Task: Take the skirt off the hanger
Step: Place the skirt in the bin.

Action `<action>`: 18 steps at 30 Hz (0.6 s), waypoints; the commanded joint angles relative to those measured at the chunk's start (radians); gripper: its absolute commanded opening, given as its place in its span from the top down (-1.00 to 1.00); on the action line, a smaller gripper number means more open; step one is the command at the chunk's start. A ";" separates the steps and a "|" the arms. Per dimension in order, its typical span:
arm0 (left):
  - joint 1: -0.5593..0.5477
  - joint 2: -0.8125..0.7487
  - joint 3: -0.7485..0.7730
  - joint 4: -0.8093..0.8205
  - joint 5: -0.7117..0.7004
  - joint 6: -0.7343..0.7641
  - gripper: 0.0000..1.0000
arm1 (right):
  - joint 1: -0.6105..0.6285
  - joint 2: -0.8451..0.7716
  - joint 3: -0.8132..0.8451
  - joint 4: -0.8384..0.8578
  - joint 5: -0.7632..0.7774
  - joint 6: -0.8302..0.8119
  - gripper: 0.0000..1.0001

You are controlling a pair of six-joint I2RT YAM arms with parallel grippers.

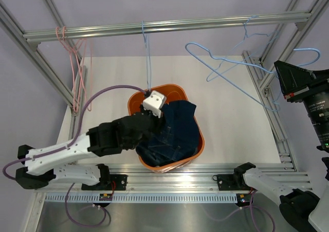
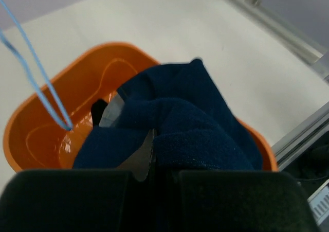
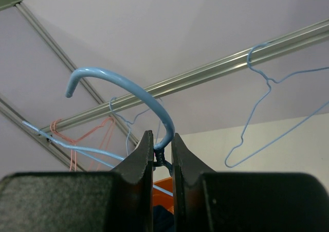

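Pink hanger (image 1: 78, 88) well beyond left gripper (image 2: 153, 160)

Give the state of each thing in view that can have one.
left pincer: shut on the dark blue garment
right pincer: shut on a light-blue hanger, below its hook
dark blue garment: crumpled in the orange basin
pink hangers: bare, hung on the rail
second light-blue hanger: bare, hung on the rail
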 commanded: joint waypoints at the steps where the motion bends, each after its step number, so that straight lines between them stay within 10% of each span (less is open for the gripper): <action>1: 0.045 0.006 -0.083 0.007 0.056 -0.135 1.00 | -0.005 -0.025 0.018 0.002 0.064 -0.043 1.00; 18: 0.228 0.430 -0.211 0.041 0.475 -0.392 1.00 | -0.005 -0.093 -0.002 -0.055 0.073 -0.043 1.00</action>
